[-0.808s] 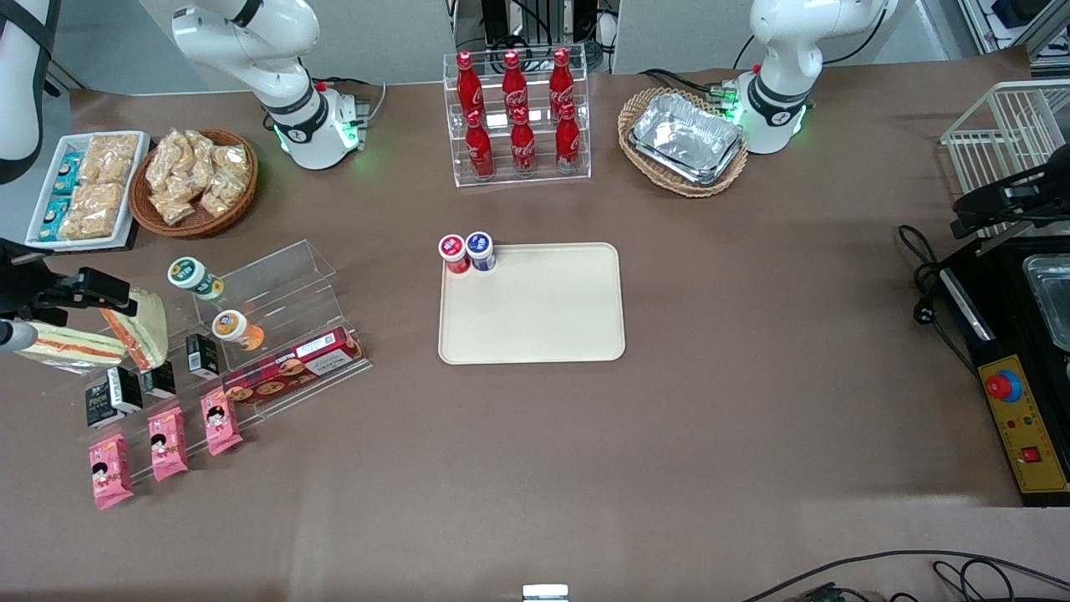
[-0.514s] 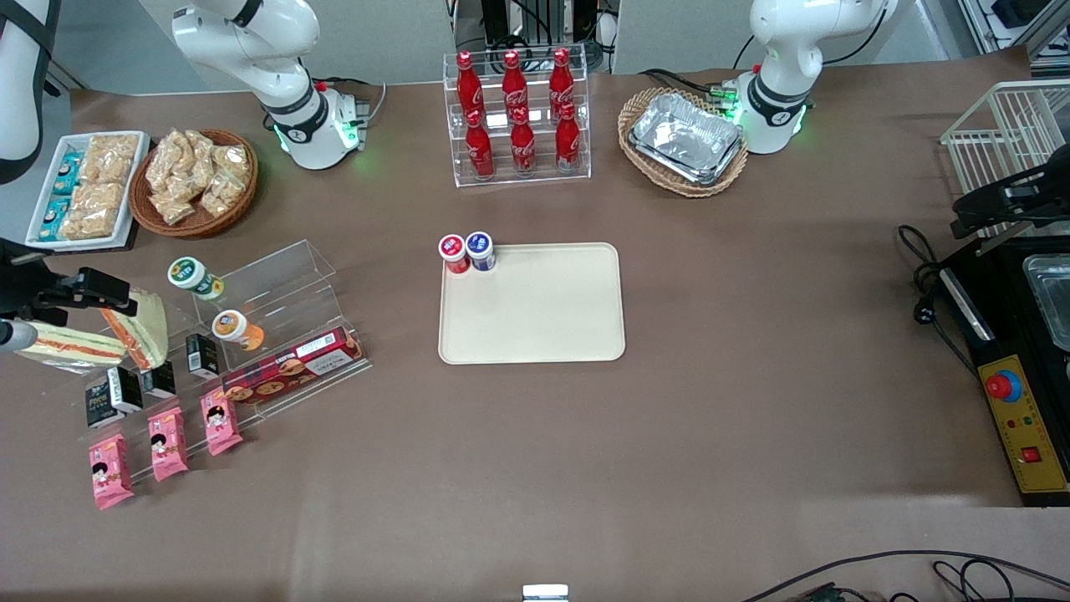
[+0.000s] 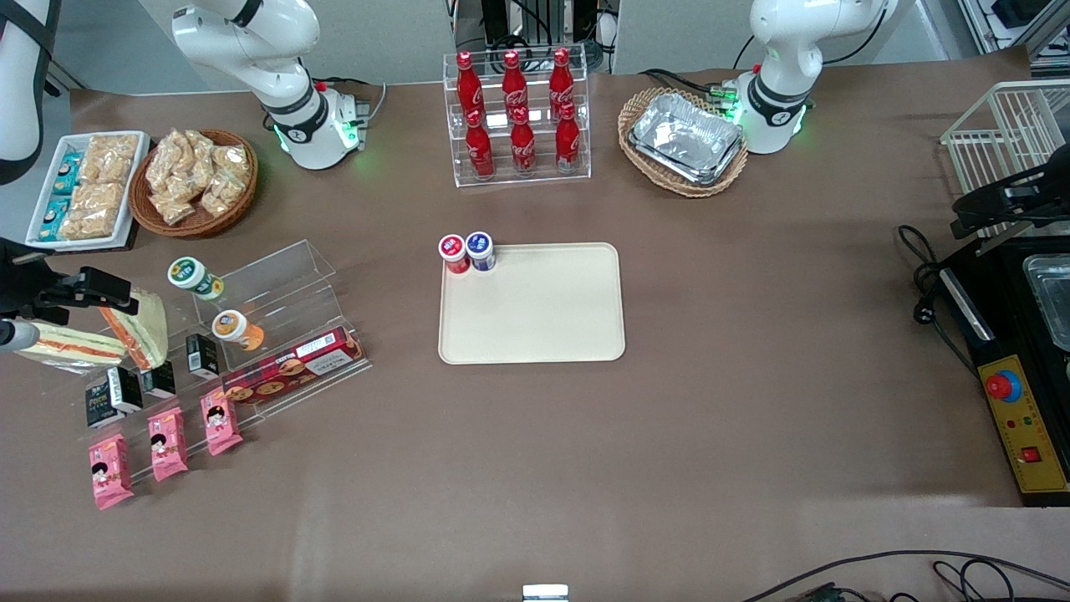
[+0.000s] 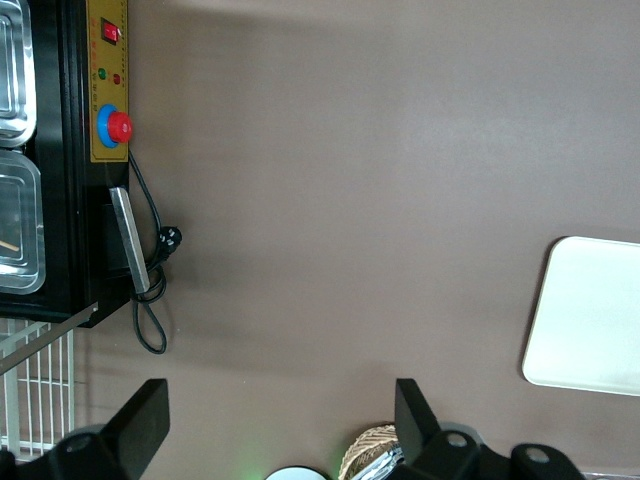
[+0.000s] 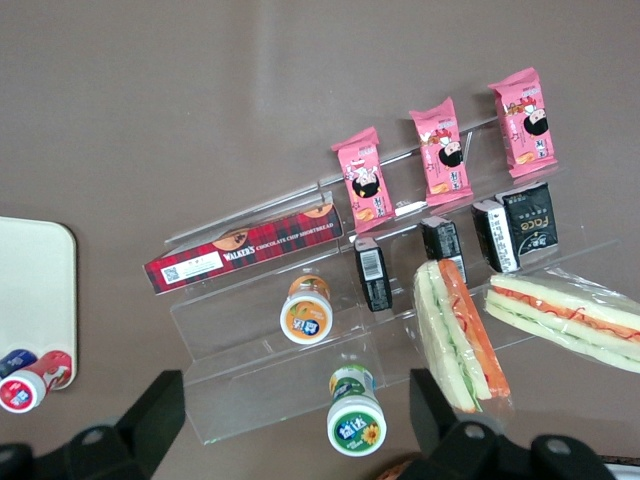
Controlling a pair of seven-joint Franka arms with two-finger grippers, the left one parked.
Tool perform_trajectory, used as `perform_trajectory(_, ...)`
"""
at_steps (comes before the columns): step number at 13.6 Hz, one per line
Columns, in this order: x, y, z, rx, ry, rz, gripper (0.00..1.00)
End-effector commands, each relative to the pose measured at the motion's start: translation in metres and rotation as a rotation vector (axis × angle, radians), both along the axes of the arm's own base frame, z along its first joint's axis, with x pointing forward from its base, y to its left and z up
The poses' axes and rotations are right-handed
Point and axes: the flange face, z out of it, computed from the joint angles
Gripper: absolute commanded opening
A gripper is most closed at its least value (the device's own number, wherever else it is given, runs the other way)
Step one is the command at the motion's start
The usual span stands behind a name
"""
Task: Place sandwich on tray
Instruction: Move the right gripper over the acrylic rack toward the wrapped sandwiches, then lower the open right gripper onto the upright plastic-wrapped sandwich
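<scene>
Hovering above the acrylic stand (image 5: 300, 330) at the working arm's end of the table: gripper (image 5: 300, 420), fingers spread wide apart, holding nothing; in the front view visible only as dark hardware at the frame edge (image 3: 50, 293), above the sandwiches. Lying on the end of the stand: the sandwich (image 5: 568, 318), a long pale wedge with a red filling stripe, sealed in clear wrap (image 3: 63, 347); just beside it, propped on edge, a triangular sandwich (image 5: 460, 335) with a greenish face, probably touching or nearly so. Well apart, toward the table's middle: the tray (image 3: 535, 309), bare except for two small capped jars (image 3: 466, 251) at one corner.

Likely light and soft; bread apt to crush under a hard squeeze, filling apt to shift; wrap probably slick and crinkly, so prone to slipping. Best taken across the narrow width near the middle of its length, pads on the two flat bread faces, closing gently; worth avoiding the thin tapered end and the loose film, and keeping clear of the neighbouring triangular one.
</scene>
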Motion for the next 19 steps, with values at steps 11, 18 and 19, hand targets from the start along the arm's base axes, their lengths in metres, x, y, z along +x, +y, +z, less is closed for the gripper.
perform_trajectory(11, -0.059, -0.027, 0.022, 0.048, 0.12, 0.151, 1.0)
perform_trajectory(18, -0.064, -0.103, -0.021, 0.115, 0.155, 0.39, 1.0)
perform_trajectory(19, -0.062, -0.106, -0.022, 0.105, 0.15, 0.435, 1.0)
